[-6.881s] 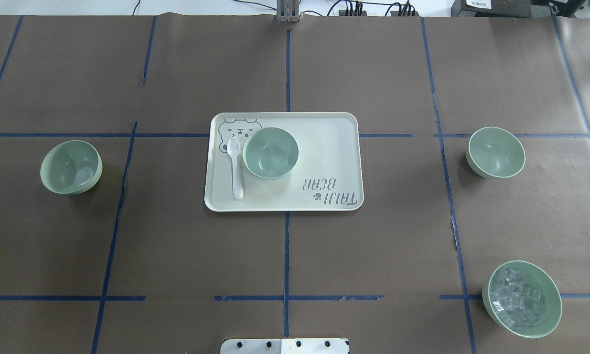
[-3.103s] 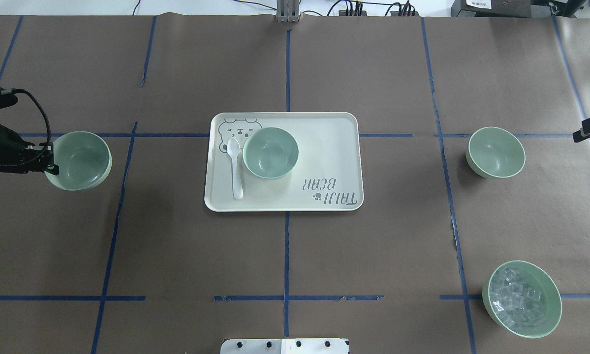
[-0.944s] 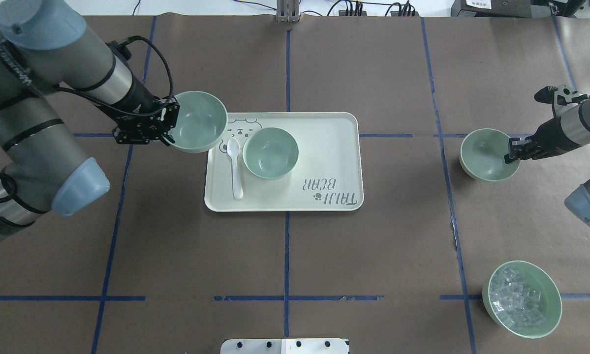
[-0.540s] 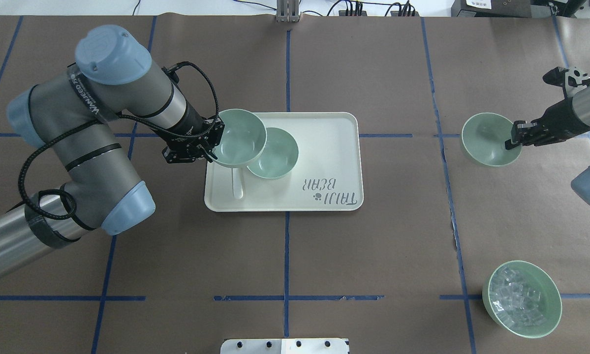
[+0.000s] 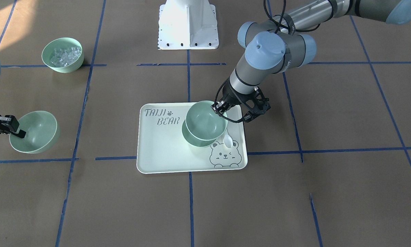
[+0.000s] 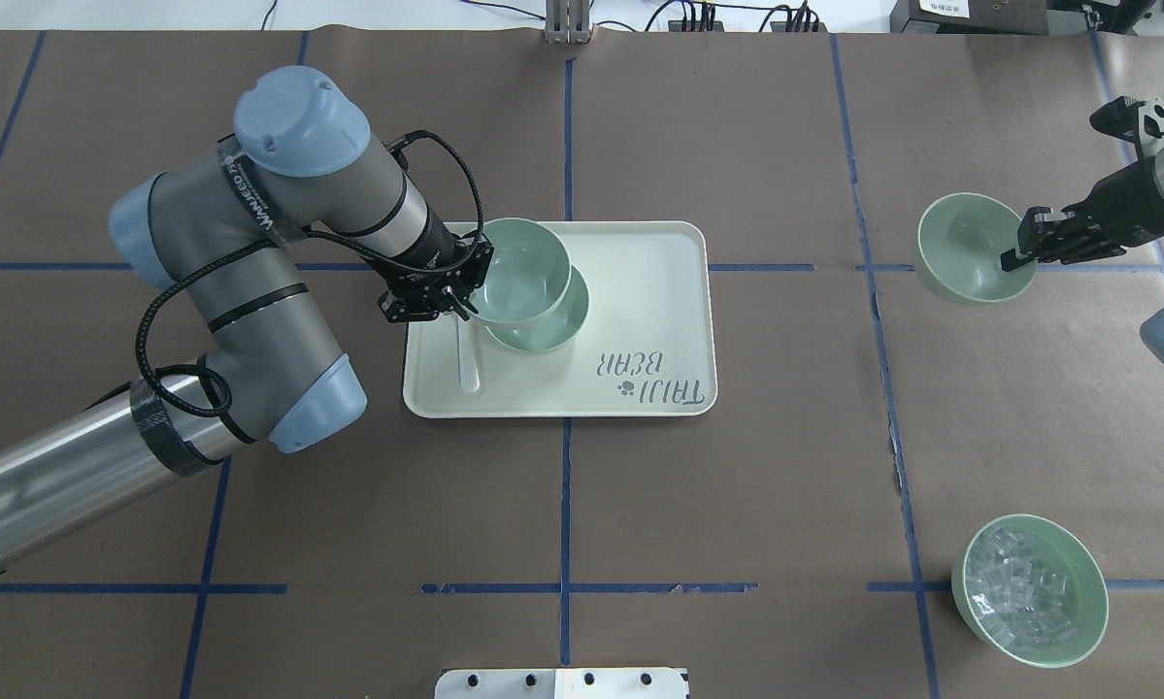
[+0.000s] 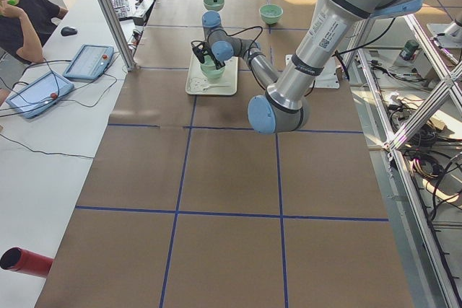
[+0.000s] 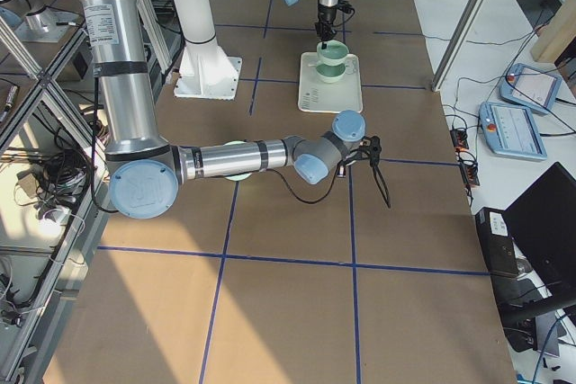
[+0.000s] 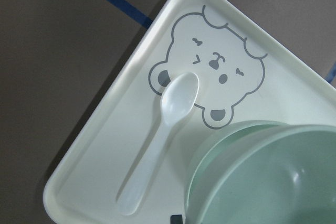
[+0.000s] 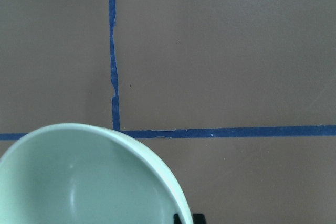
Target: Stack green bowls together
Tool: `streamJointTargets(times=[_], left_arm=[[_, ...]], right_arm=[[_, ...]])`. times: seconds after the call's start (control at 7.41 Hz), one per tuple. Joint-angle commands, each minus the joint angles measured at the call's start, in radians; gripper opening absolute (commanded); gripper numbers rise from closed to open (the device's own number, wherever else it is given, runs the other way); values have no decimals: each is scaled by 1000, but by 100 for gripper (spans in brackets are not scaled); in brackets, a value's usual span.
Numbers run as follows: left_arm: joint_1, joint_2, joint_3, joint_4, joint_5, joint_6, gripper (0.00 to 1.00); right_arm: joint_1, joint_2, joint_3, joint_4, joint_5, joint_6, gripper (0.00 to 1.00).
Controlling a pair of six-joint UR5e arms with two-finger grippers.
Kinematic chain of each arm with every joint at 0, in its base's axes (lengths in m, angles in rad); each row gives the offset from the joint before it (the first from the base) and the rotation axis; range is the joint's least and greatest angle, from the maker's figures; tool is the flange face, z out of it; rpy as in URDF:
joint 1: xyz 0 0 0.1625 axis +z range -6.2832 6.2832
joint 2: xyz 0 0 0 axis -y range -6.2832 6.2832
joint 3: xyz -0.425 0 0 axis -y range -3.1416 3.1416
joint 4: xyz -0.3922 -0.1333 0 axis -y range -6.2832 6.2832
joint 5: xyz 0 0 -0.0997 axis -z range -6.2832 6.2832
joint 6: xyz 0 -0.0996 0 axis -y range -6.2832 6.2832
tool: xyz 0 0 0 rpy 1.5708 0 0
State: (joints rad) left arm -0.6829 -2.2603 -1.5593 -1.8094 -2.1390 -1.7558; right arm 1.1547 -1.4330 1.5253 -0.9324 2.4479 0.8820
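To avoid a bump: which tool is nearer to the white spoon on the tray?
Left. The left tool, gripping a green bowl, hangs over the spoon; the right tool is far off, beyond the tray.

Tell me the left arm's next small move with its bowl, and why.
Probably lower it straight down. The left end effector grips the held bowl by its rim. That bowl seems to hover just above the tray bowl, overlapping most of it but not yet nested. Release should wait until it seats.

Spoon [image 9: 156,148] on tray [image 9: 100,145] — green bowls [image 9: 273,177] beside
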Motion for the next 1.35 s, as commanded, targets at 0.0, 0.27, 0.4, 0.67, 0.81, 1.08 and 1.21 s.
streamJointTargets(times=[0.0,0.27,0.4,0.67,0.81,1.08,1.21], left_arm=[[6,-5,7,-7,24,-4,0],[9,-5,11,-18,33,-4,0],[9,-5,15,-21,39,-4,0],[11,-11,16,-22,39,-5,0],[14,-22,28,-22,39,-5,0],[16,-18,56,-53,60,4,99],[26,-16,51,-65,121,9,100]], right_arm=[[3,0,-1,1,3,0,0],[3,0,-1,1,3,0,0],[3,0,1,1,3,0,0],[3,0,1,1,3,0,0],[3,-1,1,1,5,0,0],[3,-3,19,1,8,0,0],[3,-1,51,0,19,3,0]])
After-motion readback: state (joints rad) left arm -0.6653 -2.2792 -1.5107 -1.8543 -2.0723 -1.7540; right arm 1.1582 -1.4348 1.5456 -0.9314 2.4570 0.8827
